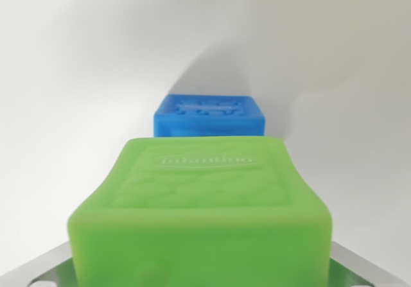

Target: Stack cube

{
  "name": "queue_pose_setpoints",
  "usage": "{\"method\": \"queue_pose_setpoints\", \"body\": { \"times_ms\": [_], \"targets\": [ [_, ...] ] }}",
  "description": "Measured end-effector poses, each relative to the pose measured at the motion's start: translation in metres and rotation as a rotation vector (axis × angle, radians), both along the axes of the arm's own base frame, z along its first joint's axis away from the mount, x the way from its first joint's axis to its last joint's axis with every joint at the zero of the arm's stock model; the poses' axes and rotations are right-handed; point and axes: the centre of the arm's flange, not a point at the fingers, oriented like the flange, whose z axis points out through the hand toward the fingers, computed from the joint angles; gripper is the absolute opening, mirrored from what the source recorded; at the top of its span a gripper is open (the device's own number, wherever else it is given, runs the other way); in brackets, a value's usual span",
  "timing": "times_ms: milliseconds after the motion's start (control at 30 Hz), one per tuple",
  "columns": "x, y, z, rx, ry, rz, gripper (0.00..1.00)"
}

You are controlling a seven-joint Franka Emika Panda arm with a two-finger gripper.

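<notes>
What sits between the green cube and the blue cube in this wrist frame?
Nothing visible. In the wrist view the green cube overlaps the lower edge of the blue cube; no other object shows, only bare white surface and shadow around them.

1. The only view sits on the wrist, very close behind a soft green rubber cube (204, 210) that fills the lower frame.
2. It faces forward over a white surface (70, 107) towards a smaller-looking blue rubber cube (209, 115) beyond.
</notes>
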Motion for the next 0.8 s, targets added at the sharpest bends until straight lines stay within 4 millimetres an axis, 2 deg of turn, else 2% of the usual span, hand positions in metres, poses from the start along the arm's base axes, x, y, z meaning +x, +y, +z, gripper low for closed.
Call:
{"method": "queue_pose_setpoints", "body": {
  "times_ms": [400,800],
  "targets": [
    [0.000,0.000,-0.026,0.000,0.000,-0.001,0.00],
    [0.000,0.000,-0.037,0.000,-0.002,-0.001,0.00]
  ]
}}
